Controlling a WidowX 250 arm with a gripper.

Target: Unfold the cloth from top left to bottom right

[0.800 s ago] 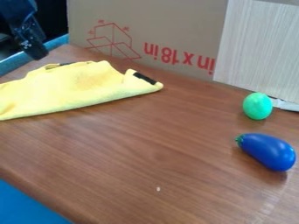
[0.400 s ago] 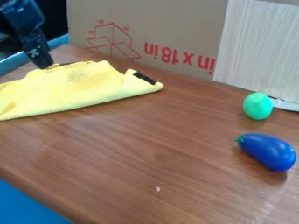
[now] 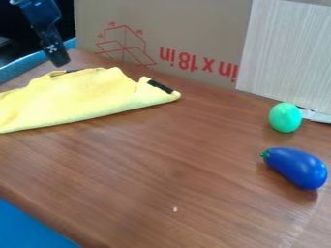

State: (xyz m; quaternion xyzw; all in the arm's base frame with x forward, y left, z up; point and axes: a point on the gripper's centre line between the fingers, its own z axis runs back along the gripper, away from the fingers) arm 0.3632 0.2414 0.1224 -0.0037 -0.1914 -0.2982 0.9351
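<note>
The table [image 3: 161,160] spreads below the gripper [image 3: 61,62] and out to its right, and its surface looks smooth, so the first risk is slip: a pull towards the lower right could drag the whole cloth [image 3: 81,99] along instead of opening it. The box [image 3: 194,29] stands behind and to the right of the gripper; a swing too far back could knock it.

The cloth lies folded on the table, just below the gripper and on towards the camera, running out of view at the left. The gripper hangs by its far edge, apparently just clear of it. I cannot tell whether the gripper is released or clenched, though nothing shows in its grasp. If it comes down short, it probably pinches air or scrapes wood; if it bites too deep, it likely takes both layers and the fold travels as one lump.

The eggplant [image 3: 296,167] sits well to the gripper's right and nearer the camera, so only an overlong sweep should reach it. The egg [image 3: 285,117], further back on that side, could roll if brushed. The dark strip [image 3: 159,86] right of the gripper marks a raised corner, which might curl under if the pull runs low
</note>
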